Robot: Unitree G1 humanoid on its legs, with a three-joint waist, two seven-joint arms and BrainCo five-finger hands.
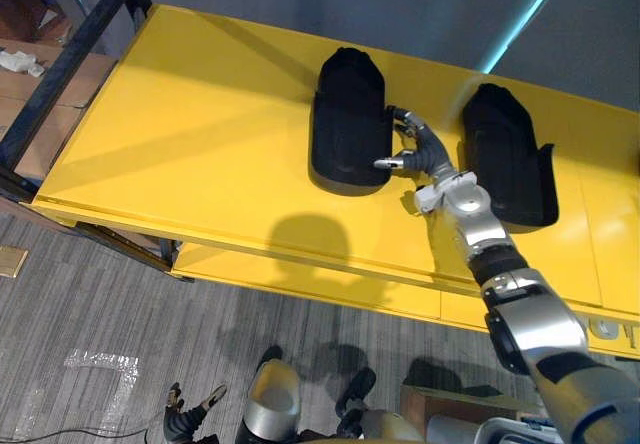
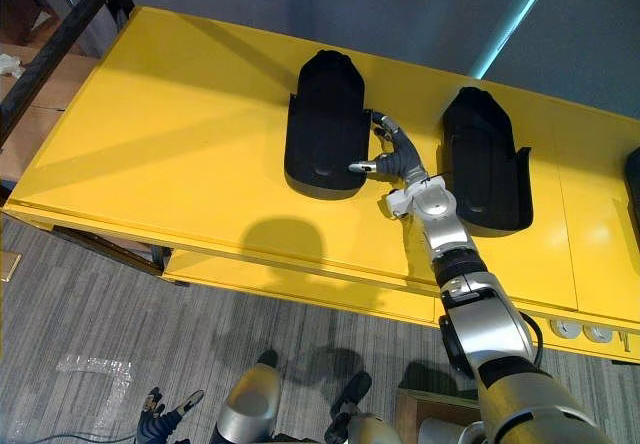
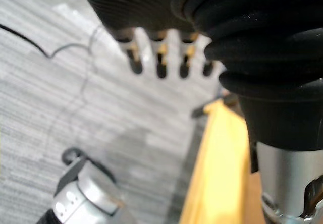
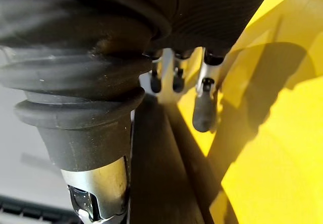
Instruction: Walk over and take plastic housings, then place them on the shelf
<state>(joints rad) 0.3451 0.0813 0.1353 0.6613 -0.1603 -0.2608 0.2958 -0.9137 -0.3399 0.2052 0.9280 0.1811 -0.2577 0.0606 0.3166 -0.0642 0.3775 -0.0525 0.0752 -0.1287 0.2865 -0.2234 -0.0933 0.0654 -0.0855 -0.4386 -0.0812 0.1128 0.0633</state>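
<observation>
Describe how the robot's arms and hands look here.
The right arm is silver-grey, built of rounded segments with dark bands. The right robot hand has silver fingers with dark tips and a dark ribbed wrist cover. The left robot hand looks alike.

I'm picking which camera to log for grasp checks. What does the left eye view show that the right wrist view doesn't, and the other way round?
Left eye view: the layout. Two black plastic housings, the left housing and the right housing, lie flat and apart on the yellow shelf. The right hand is between them, at the left one's edge. The left hand hangs low over the grey floor. Right wrist view: the relaxed fingers from close, holding nothing. Both: the right hand, the shelf, a housing.
</observation>
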